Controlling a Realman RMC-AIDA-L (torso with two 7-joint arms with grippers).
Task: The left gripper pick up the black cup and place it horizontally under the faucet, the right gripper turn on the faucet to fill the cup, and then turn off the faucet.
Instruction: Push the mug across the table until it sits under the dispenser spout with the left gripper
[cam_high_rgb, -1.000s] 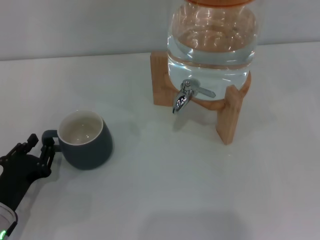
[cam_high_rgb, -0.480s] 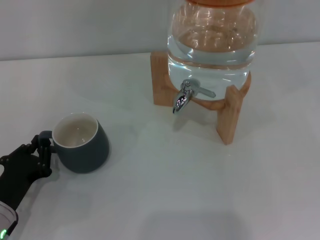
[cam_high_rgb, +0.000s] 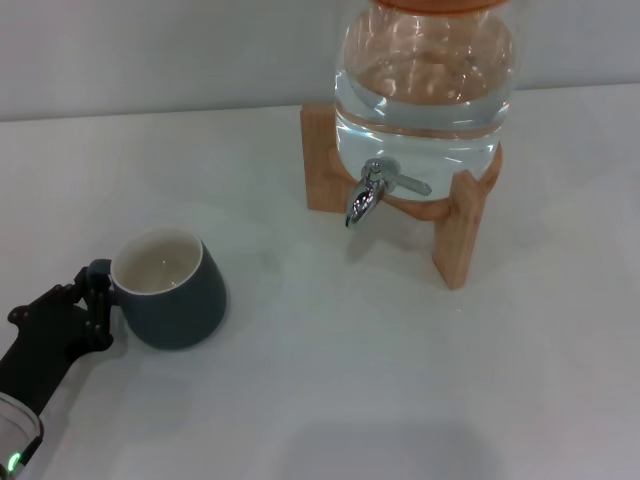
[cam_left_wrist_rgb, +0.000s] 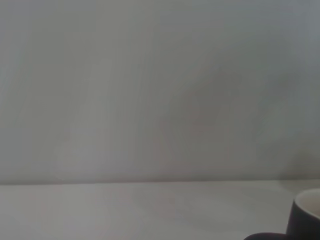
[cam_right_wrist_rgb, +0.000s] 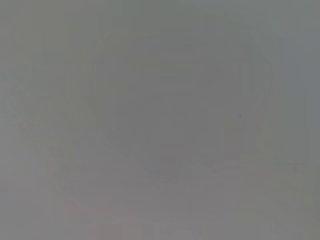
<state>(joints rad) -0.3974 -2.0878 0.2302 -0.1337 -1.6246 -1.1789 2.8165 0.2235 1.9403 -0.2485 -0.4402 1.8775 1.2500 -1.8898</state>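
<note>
1. Down at the near left of the white table (cam_high_rgb: 300, 380), the left gripper (cam_high_rgb: 92, 300) has its black fingers (cam_high_rgb: 98, 312) closed around the loop handle (cam_high_rgb: 98, 272) of the black cup (cam_high_rgb: 170, 292).
2. The cup stands upright, its cream-white inside facing up, with the handle pointing left toward the gripper.
3. Behind the claw, the black wrist runs toward the near left corner, where a bit of the white-and-grey arm (cam_high_rgb: 15, 450) with a green light shows.
4. Well apart from the cup, at the far right, a clear glass water jar (cam_high_rgb: 425, 80) holding water sits on a wooden stand (cam_high_rgb: 455, 225).
5. The faucet (cam_high_rgb: 372, 190) juts from the jar's lower front, its chrome spout pointing down and its flat lever angled to the right.
6. Bare table lies beneath the spout; the cup is to the left and nearer than it.
7. From the left wrist view, the cup's rim and dark side (cam_left_wrist_rgb: 306, 217) show against the table and a plain wall.
8. The right gripper appears in no view; the right wrist view shows only a featureless grey field.
</note>
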